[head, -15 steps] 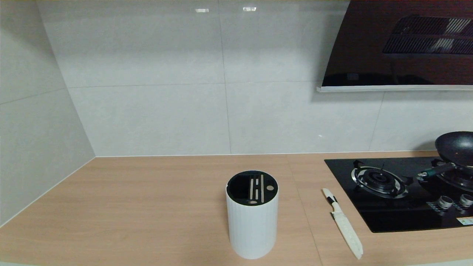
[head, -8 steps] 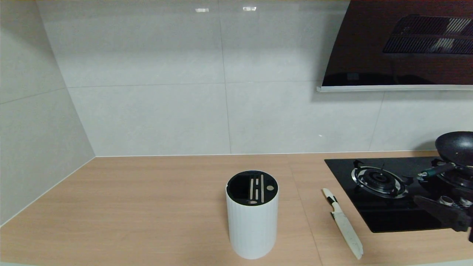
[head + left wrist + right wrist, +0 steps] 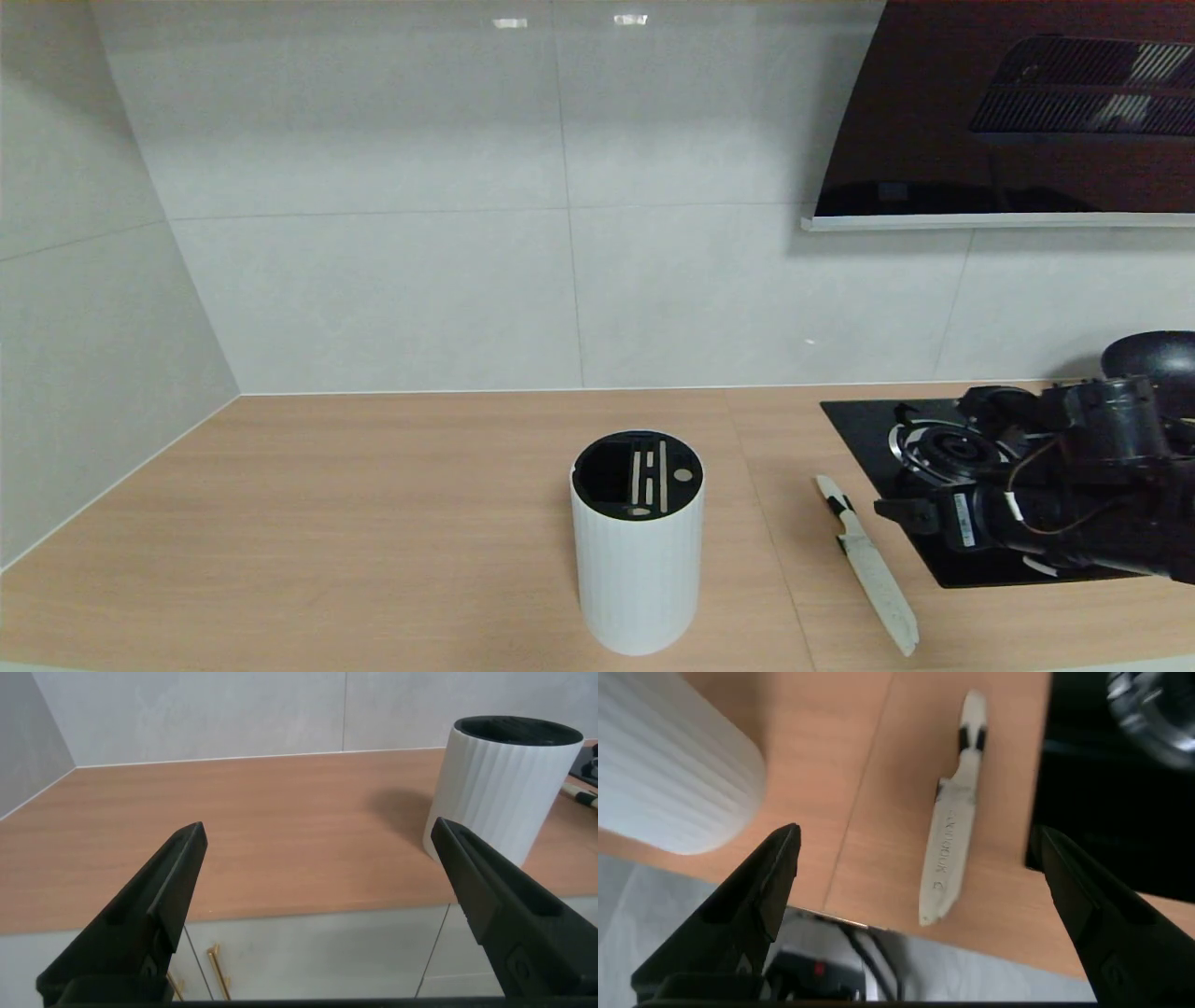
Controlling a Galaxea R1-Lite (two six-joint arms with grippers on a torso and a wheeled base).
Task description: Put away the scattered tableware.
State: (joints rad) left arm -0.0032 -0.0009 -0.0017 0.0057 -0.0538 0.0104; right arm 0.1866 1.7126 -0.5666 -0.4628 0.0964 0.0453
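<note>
Knife [image 3: 864, 565]: pale speckled blade, banded cream handle; flat near counter's [image 3: 373, 523] front edge, beside glossy black hob [image 3: 859, 420].
Holder [image 3: 637, 551]: white ribbed cylinder, slotted black top; mid-counter.
Right gripper [image 3: 917, 833]: fingers wide apart above knife.
Left gripper [image 3: 318, 824]: fingers spread, off front edge.

On the counter [image 3: 373, 495], a knife holder [image 3: 637, 541] stands upright near the front edge. A knife [image 3: 866, 565] lies flat to its right, between holder and hob [image 3: 859, 420], handle toward the wall. A wok [image 3: 1153, 353] sits on the hob's far right, under the hood [image 3: 1018, 112]. The right gripper [image 3: 917, 835] hangs above the knife, by the hob's front left corner.
</note>
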